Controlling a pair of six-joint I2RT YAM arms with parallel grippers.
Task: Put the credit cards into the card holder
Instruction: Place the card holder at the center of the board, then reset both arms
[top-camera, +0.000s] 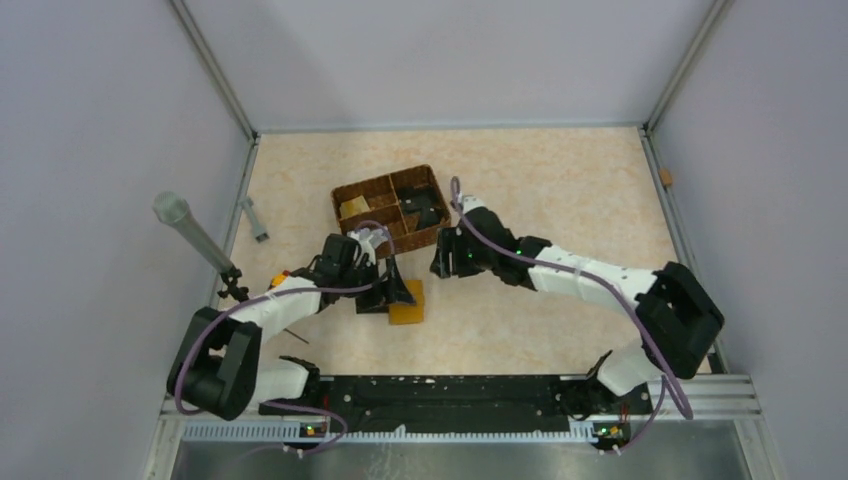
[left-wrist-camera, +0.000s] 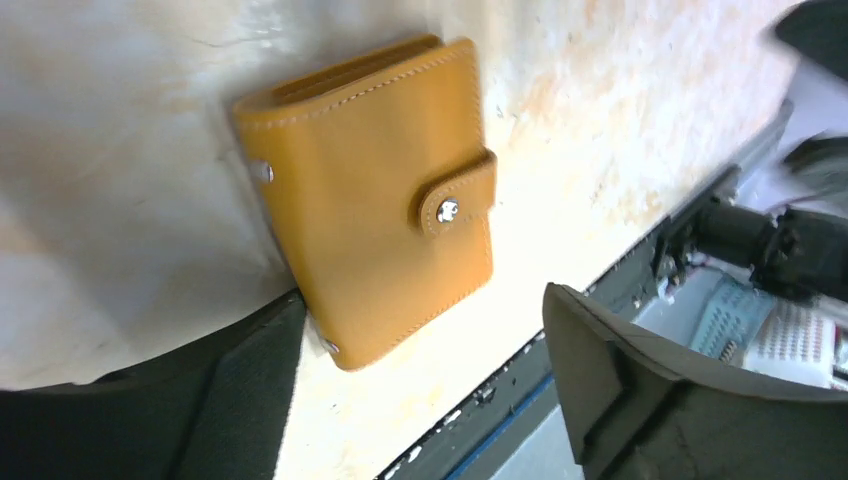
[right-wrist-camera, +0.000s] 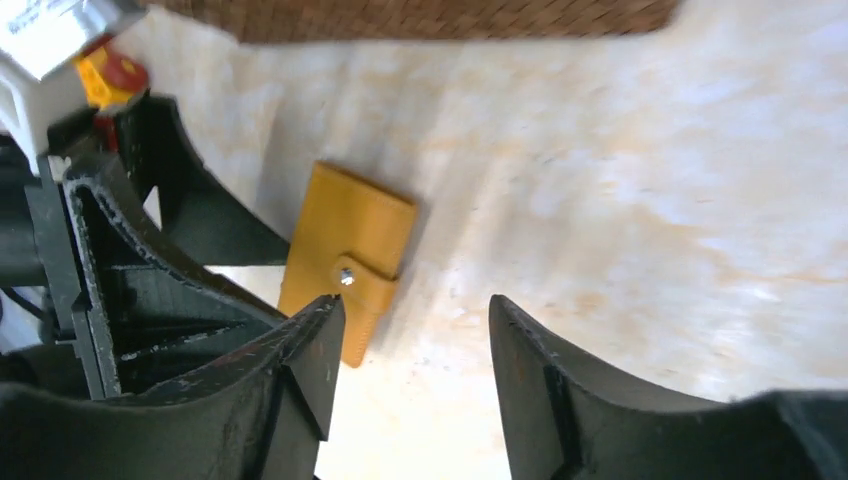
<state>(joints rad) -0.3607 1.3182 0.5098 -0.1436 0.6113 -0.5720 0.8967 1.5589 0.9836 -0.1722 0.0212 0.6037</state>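
1. Lying flat and snapped shut on the pale marbled table, grey walls closing in three sides: one card holder.
2. Sitting just past the fingertips of the left gripper, claw spread apart (one finger overlapping its corner).
3. Hovering near, fingers likewise parted, gripping nothing: right gripper.
4. Standing behind: one woven basket, holding one pale credit card and dark credit cards (number unclear).
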